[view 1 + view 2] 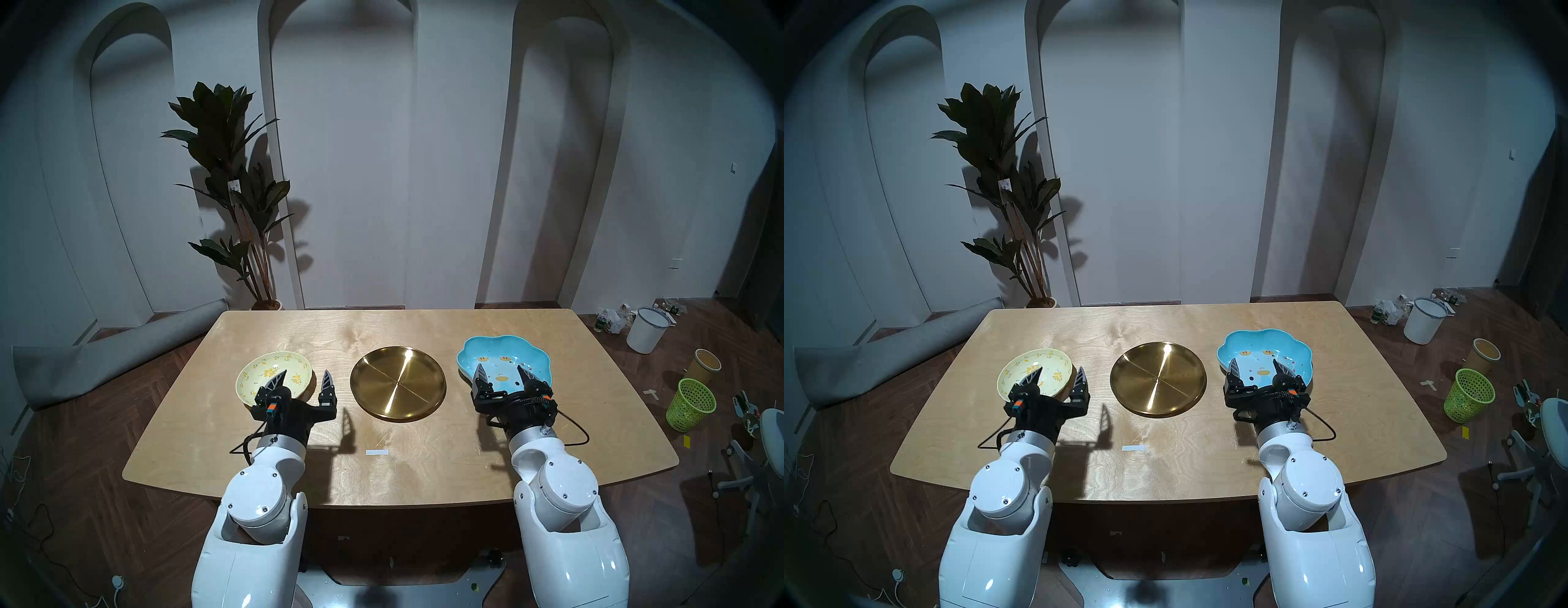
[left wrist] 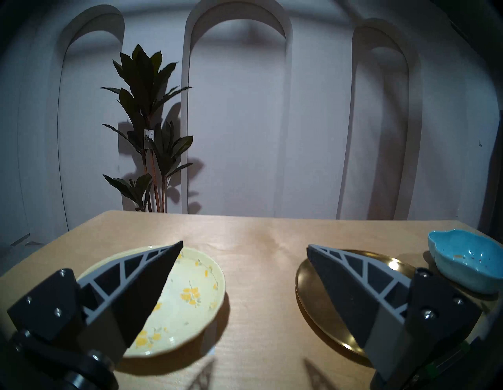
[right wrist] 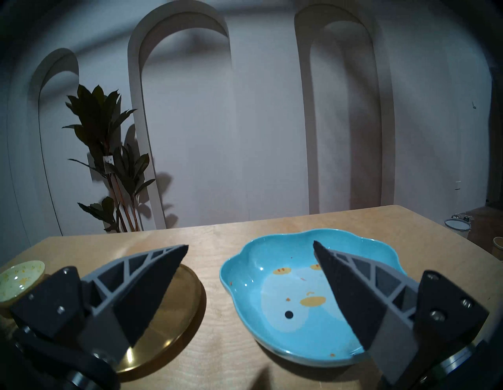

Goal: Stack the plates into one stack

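Note:
Three plates lie apart in a row on the wooden table [image 1: 399, 467]. The pale-yellow floral dish [image 1: 263, 369] is on the left, the gold metal plate [image 1: 398, 383] in the middle, the sky-blue flower-shaped dish [image 1: 505, 354] on the right. My left gripper [image 1: 304, 375] is open and empty, above the near right edge of the yellow dish [image 2: 190, 294]. My right gripper [image 1: 502, 369] is open and empty, above the near edge of the blue dish [image 3: 283, 294]. The gold plate also shows in both wrist views [image 2: 315, 305] [image 3: 179, 307].
A small white tape strip [image 1: 376, 452] lies on the table near the front. A potted plant [image 1: 237, 182] stands behind the table's left corner. A rolled mat [image 1: 106, 361] lies on the floor left. A white bucket [image 1: 647, 329] and green basket [image 1: 689, 403] stand on the floor right.

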